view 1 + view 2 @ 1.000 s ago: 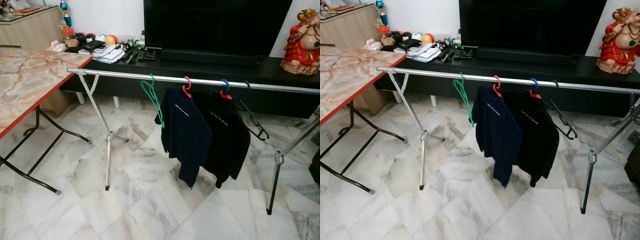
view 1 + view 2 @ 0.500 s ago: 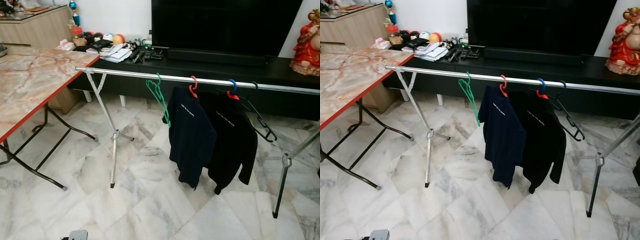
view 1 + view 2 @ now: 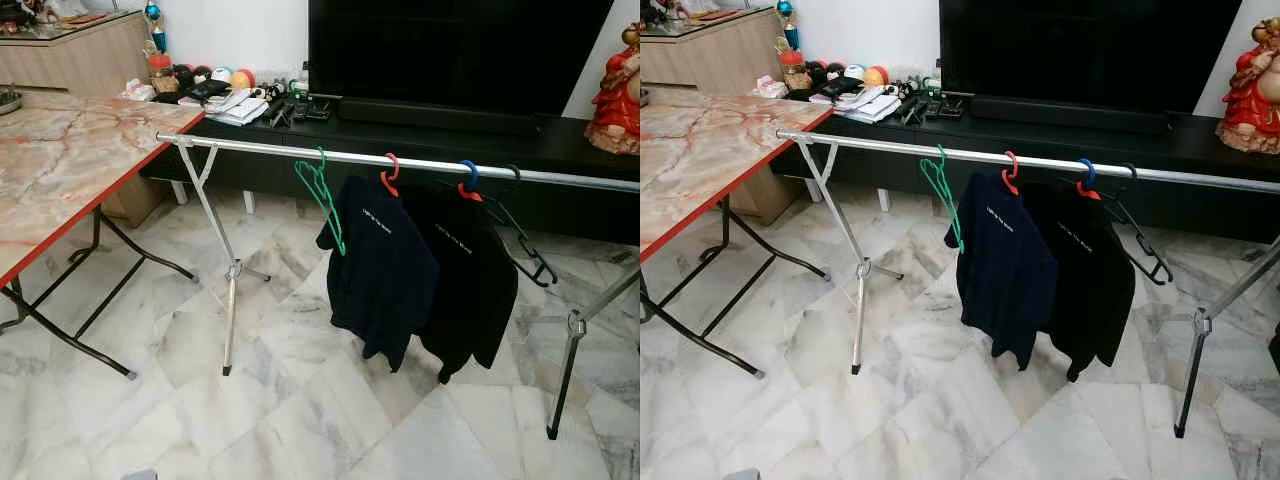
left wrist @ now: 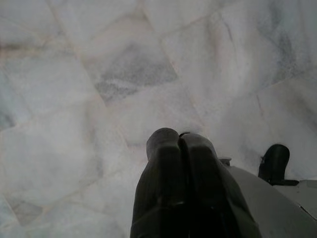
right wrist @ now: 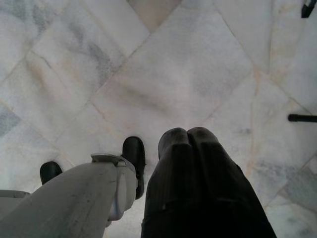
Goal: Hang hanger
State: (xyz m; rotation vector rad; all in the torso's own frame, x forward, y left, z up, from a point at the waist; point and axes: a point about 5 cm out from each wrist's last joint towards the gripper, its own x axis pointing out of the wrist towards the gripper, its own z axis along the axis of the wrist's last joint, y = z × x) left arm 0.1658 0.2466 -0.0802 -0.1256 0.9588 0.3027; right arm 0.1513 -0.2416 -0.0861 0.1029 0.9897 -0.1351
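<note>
Both arms hang idle, pointed at the floor. Left gripper [image 4: 181, 144]: the two black fingers pressed together, nothing between them. Right gripper [image 5: 187, 136]: same, tips closed on nothing. Beneath each lies polished white-and-grey marble tile floor [image 3: 300, 400], glossy and veined.

Ahead of and above both grippers, well apart from them, stands the long silver metal drying rail [image 3: 260, 149] on crossed tubular legs. Its long axis runs side to side across the robot's front. By judgement, any reach is forward and up, with the hook set crosswise over the tube.

On the rail, left to right:
- bare thin green wire hanger [image 3: 322, 190], hook over the tube, hanging tilted;
- red plastic hanger hook [image 3: 389, 174] carrying a dark navy sweatshirt [image 3: 385, 270], soft and limp;
- blue plastic hanger hook [image 3: 467, 176] carrying a black sweatshirt [image 3: 475, 280], overlapping behind the navy one;
- bare black plastic hanger [image 3: 520, 240], hanging skewed.

The green hanger sits nearer the left arm's side. Hangers already on the rail, so the task looks done or nearly so.

To the left: folding table with pink marble-pattern top and red edge [image 3: 60, 150]. Beyond the rail: low black TV console [image 3: 420, 130] holding scattered papers.
</note>
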